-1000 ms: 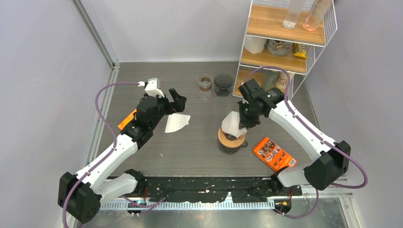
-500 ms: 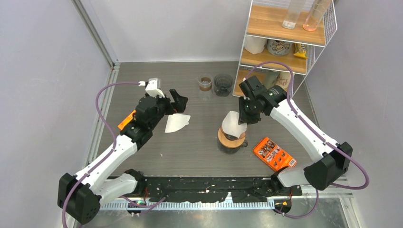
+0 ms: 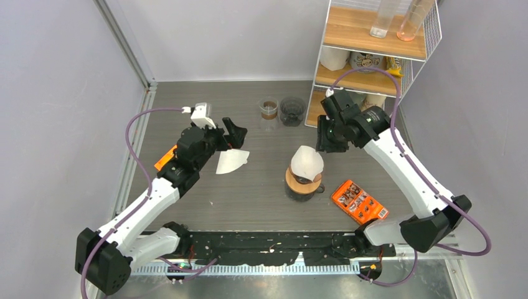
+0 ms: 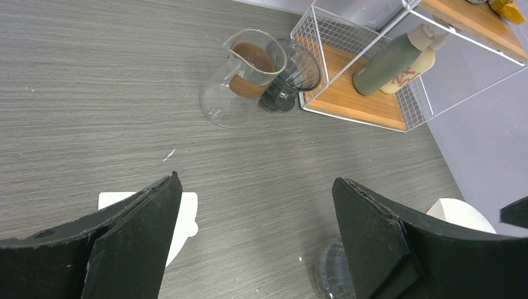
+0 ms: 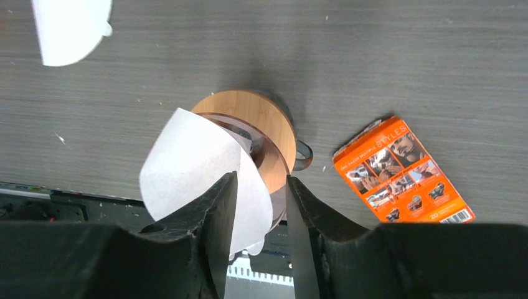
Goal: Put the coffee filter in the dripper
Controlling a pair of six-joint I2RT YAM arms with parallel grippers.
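Over the last second the right gripper (image 3: 328, 140) has let go of the coffee filter (image 3: 307, 163) and pulled up and away from it. It now hangs just off the paper at about 1 o'clock in the overhead view. In the right wrist view its jaws stand partly apart with the filter below them, and we see nothing pinched between them. We take that to mean the drop is made. The filter now rests in the dripper (image 3: 303, 182) on its own, so the task looks all but done.

The filter's narrow end sits down inside the dripper and its wide rounded edge stands up out of it. Its long axis runs from the dripper's mouth upward, leaning towards 12 o'clock in the overhead view. We judge that it is propped in the cone, not pressed flat against the wall, and it may need a nudge.

The left gripper (image 3: 233, 134) hangs wide open and empty above a spare filter (image 3: 231, 161) lying flat at the dripper's 9 o'clock. An orange packet (image 3: 360, 202) lies at its 4 o'clock.
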